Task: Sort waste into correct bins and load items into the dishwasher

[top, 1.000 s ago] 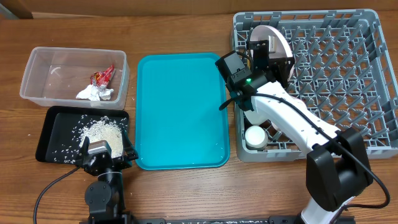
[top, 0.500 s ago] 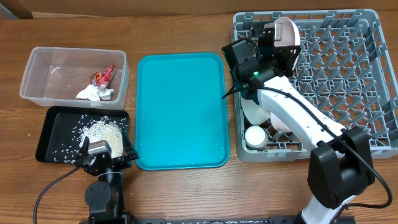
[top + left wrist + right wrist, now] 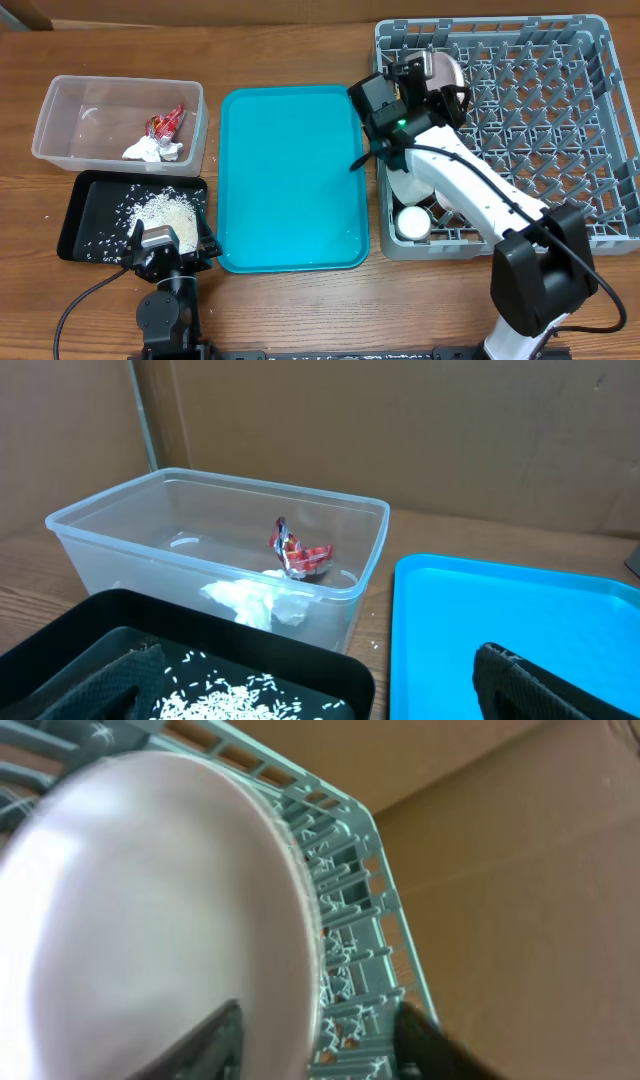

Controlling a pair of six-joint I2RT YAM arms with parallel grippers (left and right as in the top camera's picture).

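Dish rack (image 3: 560, 90) holds one plate (image 3: 450, 72), one bowl and one cup (image 3: 410, 222); right gripper (image 3: 312, 1045) parted around plate, left gripper (image 3: 320, 690) wide.

- The left gripper (image 3: 312, 690) is held well above the table, its fingers (image 3: 540, 685) spread as wide as they go.
- The right gripper (image 3: 315, 1038) has its fingers (image 3: 205, 1040) parted, with the right arm (image 3: 470, 185) stretched out behind them.

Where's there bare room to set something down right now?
The teal tray, between the clear tub, black tray and grey rack, is wholly bare. The rack's pegs right of its left column stand free too. Crowded: that left column, with the plate, the bowl, the cup and the right arm over it; both bins hold waste.
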